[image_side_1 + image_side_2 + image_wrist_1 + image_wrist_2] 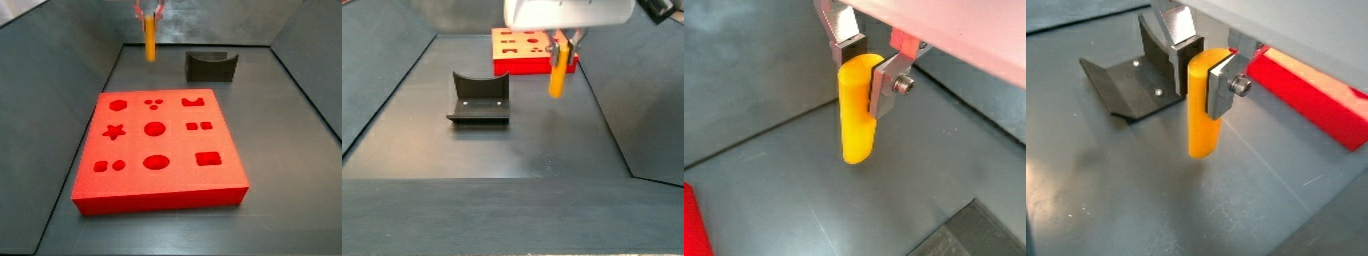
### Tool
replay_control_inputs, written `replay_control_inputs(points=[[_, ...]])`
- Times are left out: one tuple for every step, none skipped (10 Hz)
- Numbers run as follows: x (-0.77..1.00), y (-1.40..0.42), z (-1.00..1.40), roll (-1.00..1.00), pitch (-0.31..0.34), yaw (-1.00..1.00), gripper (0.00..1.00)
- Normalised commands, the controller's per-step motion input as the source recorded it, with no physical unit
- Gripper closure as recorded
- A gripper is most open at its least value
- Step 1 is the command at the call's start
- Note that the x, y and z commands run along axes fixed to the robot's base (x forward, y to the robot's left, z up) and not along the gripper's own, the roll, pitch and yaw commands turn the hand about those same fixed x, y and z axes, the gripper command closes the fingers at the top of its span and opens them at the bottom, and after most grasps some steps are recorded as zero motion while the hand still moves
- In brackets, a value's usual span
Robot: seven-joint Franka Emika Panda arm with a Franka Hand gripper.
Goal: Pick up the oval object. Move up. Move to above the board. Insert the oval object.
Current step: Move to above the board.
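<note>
Orange-yellow and smooth, the oval object [857,110] hung upright between the gripper's [867,62] fingers [891,80], which were closed on its upper part, the flat silver plates pressing it from two opposite sides. In both wrist views most of the peg's length stuck out below the fingers, its rounded lower end clear of the dark grey floor [778,190]. The oval object [1205,105] in a wrist view was gripped the same way, with a screw head showing on the silver finger plate [1229,85].

In a side view the gripper [148,10] sat at the far end of the enclosure, holding the oval object [150,38] in the air, beyond the far edge of the board [154,135] and well apart from it. The board, bright red, lay flat on the floor with star, circle, oval, square and crown recesses in its top face. The fixture [210,66], a dark L-shaped bracket, stood near the peg, to one side of it. In a side view the peg [556,73] hung between the fixture [477,98] and the enclosure wall, with the board [529,52] behind it.

No brand, label or writing could be read on any piece.
</note>
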Motion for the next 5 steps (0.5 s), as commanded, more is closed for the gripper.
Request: replay_control_inputs(points=[[0.12,-0.24,1.00,-0.17,-0.013,0.18,1.00],[0.12,-0.24,1.00,-0.17,0.006,0.17,1.00],[0.11,-0.22,1.00,-0.15,0.030,0.14,1.00],[0.11,-0.20,1.00,-0.14,0.050,0.10,1.00],[0.11,-0.20,1.00,-0.12,0.065,0.07,1.00]])
